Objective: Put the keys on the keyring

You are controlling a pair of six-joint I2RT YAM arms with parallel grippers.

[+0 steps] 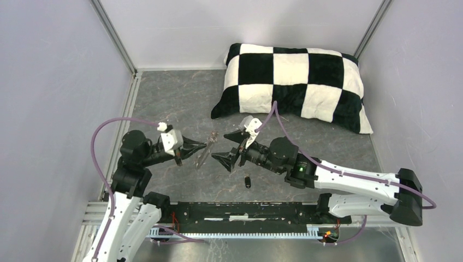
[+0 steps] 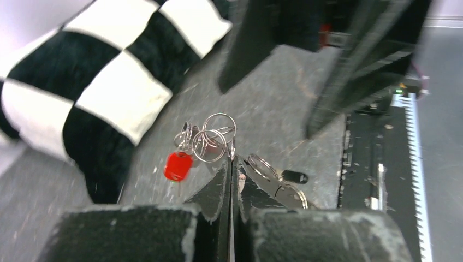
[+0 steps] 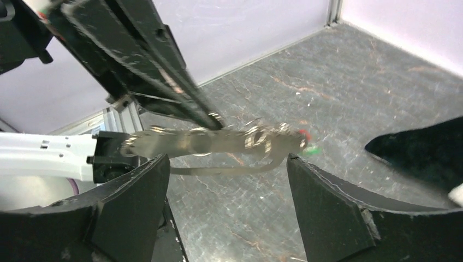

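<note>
- The left fingers (image 2: 215, 191) are clenched tight, with no gap between them, pinching the top edge of the keyring (image 3: 185, 143).
- Seen from the right wrist, the keyring is a flat grey fob held level and side-on, with the dark left fingers reaching it from the upper left. A thin grey strip of it curves underneath.
- A cluster of wire rings (image 2: 213, 139) sits just past the left fingertips, and a red tag (image 2: 178, 166) hangs from them.
- In the right wrist view a green tag (image 3: 312, 151) shows just below the red one at the far end of the fob. It is blurred, and how it is attached cannot be told.
- The right fingers (image 3: 139, 196) are spread wide and released, one on each side of the fob. They grasp nothing, and whether they touch the fob cannot be told.
- From above, both sets of fingers point at each other over the middle of the desk, with the keyring between their tips.
- A black oblong key (image 1: 248, 181) lies apart on the desk, nearer the arm bases and beside the right arm.
- A black-and-white checked pillow (image 1: 295, 76) lies at the far side of the desk, against the back wall.
</note>
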